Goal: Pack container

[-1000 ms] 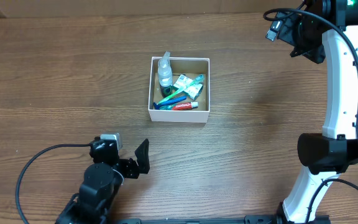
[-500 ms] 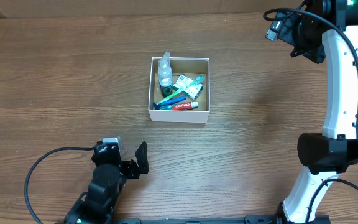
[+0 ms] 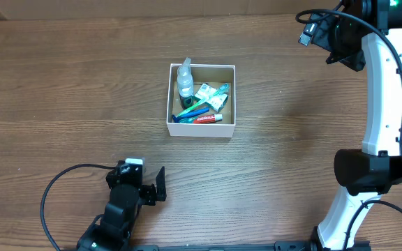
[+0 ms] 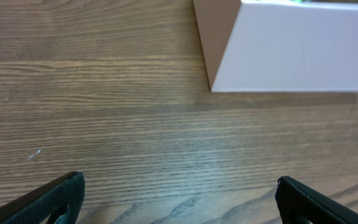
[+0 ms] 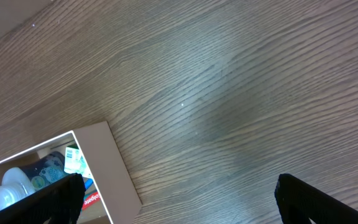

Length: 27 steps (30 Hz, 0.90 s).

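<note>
The container [image 3: 201, 130], a small square white-walled box, sits mid-table. It holds a clear bottle [image 3: 185, 80], a blue razor, a green toothbrush [image 3: 192, 109], a red toothpaste tube [image 3: 206, 119] and white-green sachets [image 3: 209, 95]. My left gripper [image 3: 158, 187] is open and empty, low over the table near the front edge, well short of the box. The left wrist view shows the box's white wall [image 4: 291, 50] ahead of the open jaws [image 4: 179, 199]. My right gripper [image 3: 337, 40] is raised at the far right, open and empty [image 5: 179, 199], with the box's corner [image 5: 114, 168] at lower left.
The right arm's white column [image 3: 382, 90] and base [image 3: 368, 174] stand along the right side. A black cable [image 3: 68, 178] loops behind the left arm. Bare wood table [image 3: 68, 90] surrounds the box.
My left arm has drawn back toward the front edge and slightly right, its gripper still open and empty. The right arm and the box have not moved.
</note>
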Motion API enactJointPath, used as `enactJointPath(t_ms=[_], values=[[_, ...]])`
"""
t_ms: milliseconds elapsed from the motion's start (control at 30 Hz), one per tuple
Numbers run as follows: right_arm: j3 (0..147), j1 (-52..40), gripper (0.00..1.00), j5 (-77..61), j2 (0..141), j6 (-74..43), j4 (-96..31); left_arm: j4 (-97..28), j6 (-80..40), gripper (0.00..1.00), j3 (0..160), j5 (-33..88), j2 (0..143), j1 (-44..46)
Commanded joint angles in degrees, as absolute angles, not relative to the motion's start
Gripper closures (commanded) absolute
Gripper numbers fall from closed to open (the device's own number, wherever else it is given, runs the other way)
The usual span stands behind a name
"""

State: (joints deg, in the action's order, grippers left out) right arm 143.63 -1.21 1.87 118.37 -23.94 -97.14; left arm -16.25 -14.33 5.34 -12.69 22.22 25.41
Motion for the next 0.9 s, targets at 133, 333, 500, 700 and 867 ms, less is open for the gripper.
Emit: enactJointPath(t_ms=[133, 333, 500, 700, 867], values=[[144.7, -1.41, 0.0, 2.02, 117.38, -23.83, -96.99, -15.92, -10.46, 0.0, 4.97, -13.54, 23.42, 25.43], [144.7, -1.41, 0.0, 2.02, 117.38, -23.83, -96.99, -15.77, -11.57, 0.0, 4.97, -13.06, 23.51, 25.43], [144.7, -1.41, 0.0, 2.02, 117.4, -23.83, -96.99, -15.77, -11.57, 0.0, 4.97, -13.06, 23.51, 25.43], [144.7, -1.41, 0.0, 2.02, 117.38, -23.83, -96.99, -15.77, -11.57, 0.0, 4.97, -13.06, 23.51, 25.43], [144.7, -1.41, 0.0, 2.02, 117.38, -23.83, -96.99, -15.75, -11.57, 0.0, 4.97, -13.04, 22.22, 25.19]])
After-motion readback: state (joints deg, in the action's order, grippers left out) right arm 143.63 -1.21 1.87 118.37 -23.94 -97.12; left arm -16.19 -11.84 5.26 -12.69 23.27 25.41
